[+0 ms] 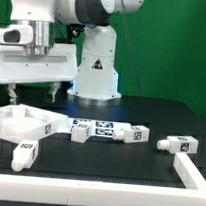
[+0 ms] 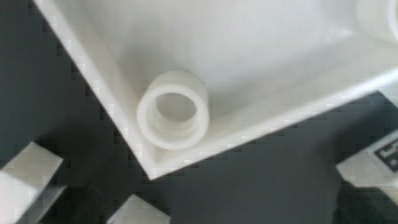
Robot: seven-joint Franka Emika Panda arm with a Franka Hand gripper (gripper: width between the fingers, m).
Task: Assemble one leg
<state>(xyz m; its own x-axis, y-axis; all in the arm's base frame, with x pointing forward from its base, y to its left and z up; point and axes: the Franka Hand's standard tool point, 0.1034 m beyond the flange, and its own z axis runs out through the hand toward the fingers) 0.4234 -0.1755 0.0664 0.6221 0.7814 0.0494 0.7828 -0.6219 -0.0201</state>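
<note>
In the exterior view the gripper (image 1: 32, 89) hangs empty above the square panel (image 1: 19, 120), its fingers apparently apart. The leg (image 1: 25, 155) lies just beside the panel. The wrist view shows the panel's corner socket (image 2: 173, 115) and parts of other white pieces. The leg looks light, rigid and slick, best pinched across its flat sides.

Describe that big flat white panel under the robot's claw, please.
The large flat white square panel, plastic by its look, lies on the black table at the exterior view's left, raised rims upward. The wrist view shows one corner with a round raised socket, its hole empty. The claw hovers above without touching it. A small white oblong leg lies close beside it; contact cannot be told.
</note>
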